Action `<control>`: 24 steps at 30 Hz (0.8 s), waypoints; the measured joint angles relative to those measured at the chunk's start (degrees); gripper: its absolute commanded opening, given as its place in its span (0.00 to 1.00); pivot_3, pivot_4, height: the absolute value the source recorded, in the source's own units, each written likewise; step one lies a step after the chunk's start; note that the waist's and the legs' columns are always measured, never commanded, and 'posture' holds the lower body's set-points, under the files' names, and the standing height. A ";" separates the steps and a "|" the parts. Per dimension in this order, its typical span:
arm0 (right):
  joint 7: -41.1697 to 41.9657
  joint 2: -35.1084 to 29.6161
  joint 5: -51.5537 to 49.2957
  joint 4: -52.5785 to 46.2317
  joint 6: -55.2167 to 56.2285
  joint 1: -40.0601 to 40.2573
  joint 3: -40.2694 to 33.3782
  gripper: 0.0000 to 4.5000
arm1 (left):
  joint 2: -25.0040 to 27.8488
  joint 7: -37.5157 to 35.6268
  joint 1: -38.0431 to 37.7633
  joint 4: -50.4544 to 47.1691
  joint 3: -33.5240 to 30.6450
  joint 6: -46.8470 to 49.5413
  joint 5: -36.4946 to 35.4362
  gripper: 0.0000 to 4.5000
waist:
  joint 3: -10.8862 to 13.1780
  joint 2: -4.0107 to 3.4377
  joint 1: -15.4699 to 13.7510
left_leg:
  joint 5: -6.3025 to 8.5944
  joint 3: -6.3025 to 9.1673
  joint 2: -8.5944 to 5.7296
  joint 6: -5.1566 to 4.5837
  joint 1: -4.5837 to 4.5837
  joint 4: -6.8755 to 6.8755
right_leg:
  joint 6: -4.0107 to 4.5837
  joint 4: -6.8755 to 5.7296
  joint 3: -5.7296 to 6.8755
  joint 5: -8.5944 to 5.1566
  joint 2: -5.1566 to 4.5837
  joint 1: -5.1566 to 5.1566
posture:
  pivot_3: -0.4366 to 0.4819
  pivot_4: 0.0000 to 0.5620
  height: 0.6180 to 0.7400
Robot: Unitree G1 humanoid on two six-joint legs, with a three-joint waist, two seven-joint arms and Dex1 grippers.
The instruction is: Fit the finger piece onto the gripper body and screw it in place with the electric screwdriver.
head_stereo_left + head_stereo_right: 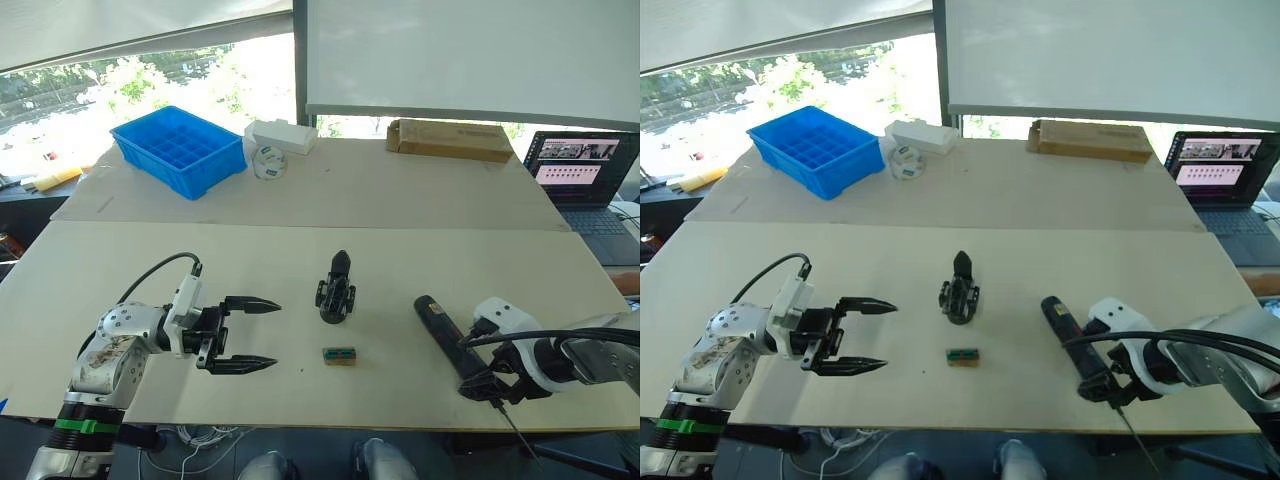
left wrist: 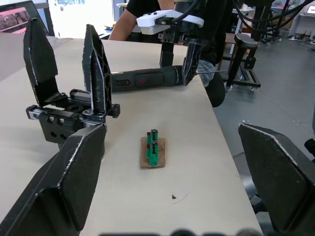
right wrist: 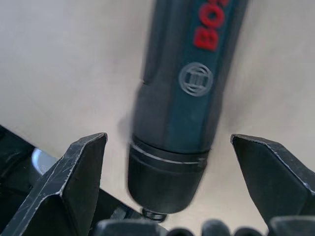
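Two upright black fingers seem to stand on the gripper body in the left wrist view, while the head views show a single pointed shape, so whether one of them is the finger piece cannot be told. The screwdriver's thin bit reaches past the near desk edge and is hard to make out against the dark floor.

The gripper body stands near the middle of the desk, ahead of the left gripper, whose jaws are spread wide with nothing between them. A small green-brown block lies just on the near side of the gripper body, apart from it and from the left gripper's tips.

The electric screwdriver lies flat on the desk to the right of the gripper body, its bit end toward the near edge. The right gripper sits over that end with its jaws parted, one finger on each side of the barrel; the right wrist view shows a gap on both sides, so it holds nothing.
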State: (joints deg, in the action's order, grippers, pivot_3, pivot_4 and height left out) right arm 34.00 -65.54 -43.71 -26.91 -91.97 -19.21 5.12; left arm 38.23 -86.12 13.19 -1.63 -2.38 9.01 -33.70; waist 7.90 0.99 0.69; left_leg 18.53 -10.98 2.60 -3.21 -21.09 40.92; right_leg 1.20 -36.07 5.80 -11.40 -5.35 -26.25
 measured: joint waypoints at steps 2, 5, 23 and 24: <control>0.01 0.03 0.33 0.81 0.00 -0.93 1.00 0.99 | 0.01 0.02 -0.09 -0.20 0.01 0.01 0.00 1.00 | 0.00 0.01 0.00 | 0.00 0.00 0.01 0.00 0.01 0.00 | 0.00 0.00 0.00 0.00 0.00 0.01 | 0.48 0.27 1.00; -0.26 0.48 1.05 1.70 -0.01 -2.67 2.93 0.99 | 0.02 0.01 -0.24 -0.26 0.02 0.00 0.00 1.00 | -0.07 0.11 0.05 | 0.00 0.00 0.01 0.00 0.02 0.01 | 0.00 0.01 0.00 0.00 0.00 0.02 | 0.48 0.27 1.00; 1.90 -0.58 6.09 3.48 0.53 -5.63 8.54 0.42 | -0.30 -0.05 0.05 0.15 0.76 -0.19 0.27 1.00 | -0.22 0.38 -0.10 | 0.01 -0.02 0.06 0.01 0.00 0.02 | 0.02 0.02 0.09 0.01 -0.11 0.02 | 0.48 0.27 1.00; 2.48 0.00 5.09 3.77 0.37 -4.04 5.27 0.42 | -0.33 0.18 0.35 0.14 0.73 0.57 -0.22 1.00 | -0.19 0.36 -0.28 | 0.01 -0.01 0.04 0.01 -0.05 0.02 | 0.01 0.02 0.12 0.01 -0.10 0.00 | 0.48 0.27 1.00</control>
State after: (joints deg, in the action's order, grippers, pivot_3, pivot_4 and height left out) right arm 36.49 -65.54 -38.63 -23.14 -91.60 -23.25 10.38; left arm 37.89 -85.95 13.54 -1.49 -1.65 9.58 -33.92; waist 7.71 1.36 0.41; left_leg 18.54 -10.99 2.64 -3.20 -21.14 40.94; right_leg 1.21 -36.05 5.91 -11.39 -5.45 -26.25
